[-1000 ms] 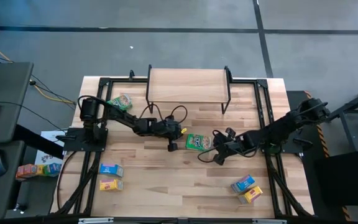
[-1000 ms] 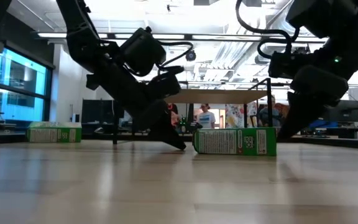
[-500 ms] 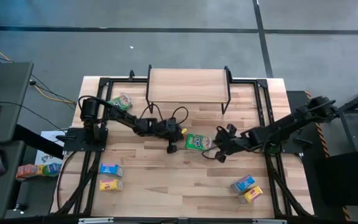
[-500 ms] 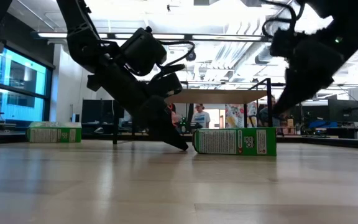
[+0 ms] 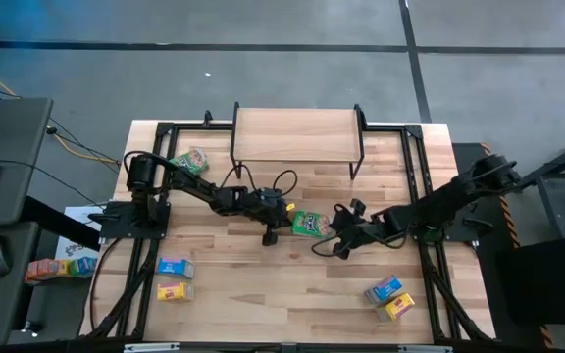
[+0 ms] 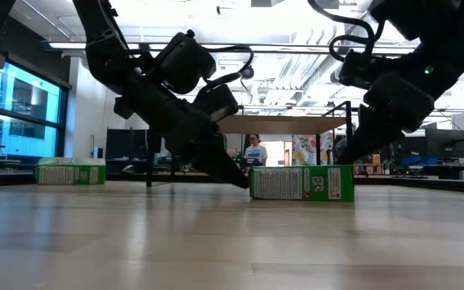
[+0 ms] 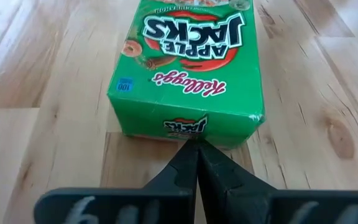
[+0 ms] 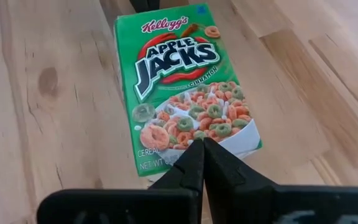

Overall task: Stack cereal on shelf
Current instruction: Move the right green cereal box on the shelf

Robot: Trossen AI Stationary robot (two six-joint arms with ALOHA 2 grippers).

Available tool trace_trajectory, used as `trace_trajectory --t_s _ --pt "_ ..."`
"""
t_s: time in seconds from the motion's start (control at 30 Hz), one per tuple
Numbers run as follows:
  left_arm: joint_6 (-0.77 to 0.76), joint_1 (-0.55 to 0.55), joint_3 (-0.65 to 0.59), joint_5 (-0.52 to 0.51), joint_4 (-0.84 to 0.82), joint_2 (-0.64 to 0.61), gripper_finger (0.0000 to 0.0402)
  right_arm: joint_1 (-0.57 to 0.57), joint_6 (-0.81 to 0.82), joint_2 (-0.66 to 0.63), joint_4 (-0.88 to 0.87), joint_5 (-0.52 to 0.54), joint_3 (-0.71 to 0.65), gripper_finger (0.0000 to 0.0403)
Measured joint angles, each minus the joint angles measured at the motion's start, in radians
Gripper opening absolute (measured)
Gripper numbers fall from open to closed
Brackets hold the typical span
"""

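Green cereal box (image 5: 311, 225) lies flat, face up, mid-counter, in front of the shelf (image 5: 296, 135), its long axis running left to right across the counter (image 5: 263, 284). Left gripper (image 5: 274, 231), fingers pressed fully together, has its tip right at the box's left short end, holding nothing. Right gripper (image 5: 336, 242), also fully closed and empty, is at the opposite short end, tip over the box's bottom edge in its wrist view. Open wood lies in front of the box and behind it up to the shelf legs. Second green box (image 5: 190, 160) sits far left; blue and yellow pairs (image 5: 175, 278) (image 5: 389, 297) rest near the front corners.
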Motion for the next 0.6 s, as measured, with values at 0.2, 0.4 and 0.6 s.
trace_trajectory --t_s 0.2,0.4,0.6 --pt "0.013 0.001 -0.001 -0.003 0.028 0.0 0.0 0.001 0.008 0.008 0.001 0.007 0.0 0.0" --pt "0.008 0.0 -0.002 0.02 0.089 0.0 0.0 0.001 0.008 0.008 -0.006 0.006 0.0 0.0" --pt "0.0 -0.007 -0.002 0.024 0.116 0.0 0.0 0.001 0.009 0.009 -0.017 0.003 0.0 0.0"
